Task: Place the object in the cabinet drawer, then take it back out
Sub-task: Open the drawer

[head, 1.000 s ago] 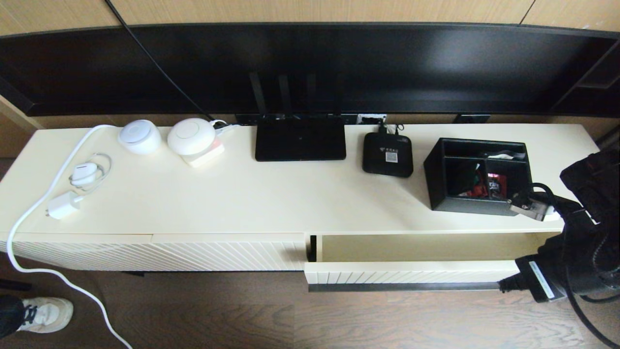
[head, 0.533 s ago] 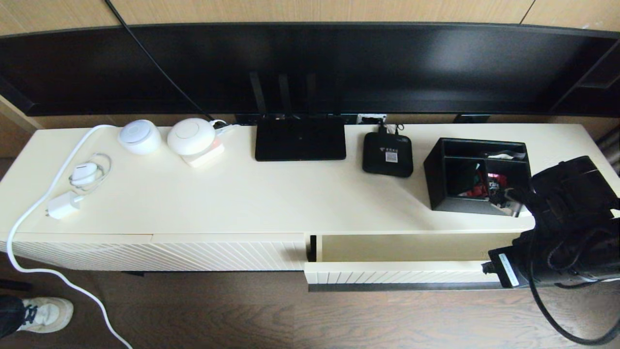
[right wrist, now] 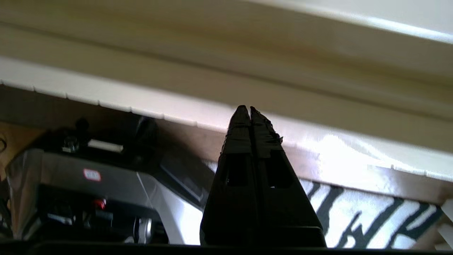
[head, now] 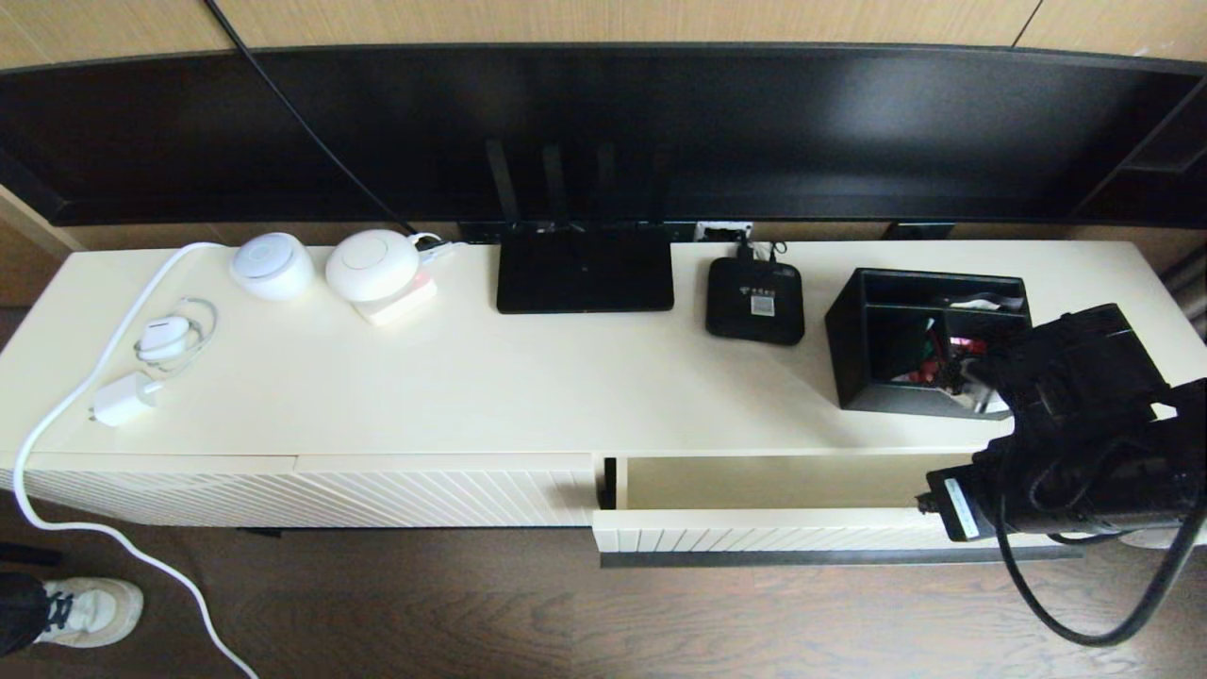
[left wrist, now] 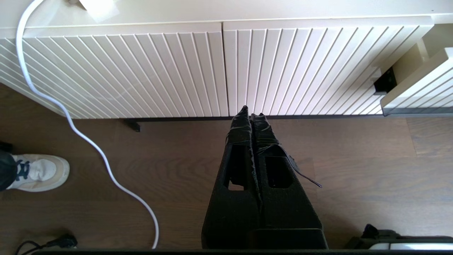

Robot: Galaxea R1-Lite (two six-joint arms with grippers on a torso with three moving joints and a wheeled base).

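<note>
Since the earlier frames your right arm is shifting left across the lower right of the head view, now covering the near right corner of the organizer box [head: 896,349] and the right end of the cabinet drawer [head: 773,530].

Box is sitting on the cabinet top [head: 528,387] at right of frame, not in the drawer. It's a matte black rectangular open-top tray with thin partition walls; red and white bits are showing in the right-hand square cell.

Drawer is standing open below it: plain smooth cream interior, ribbed front, dark handle strip along the lower edge. The ribbed panel [head: 311,495] left of it is sitting flush.

You're seeing the right gripper [right wrist: 246,110] only in the right wrist view: fingers pressed together, holding nothing, black tape-wrapped tips tapering to a wedge, pointing at a smooth cream edge. The head view is giving you only the arm's black housing and looped cable.

The left gripper [left wrist: 250,114] is appearing in the left wrist view alone: fingers pressed together, empty, parked over the wood-grain floor [left wrist: 354,170] with tips toward the base of the ribbed panels. That view is also picking up the white cable [left wrist: 92,145] and a white sneaker [left wrist: 39,171] at lower left.
</note>
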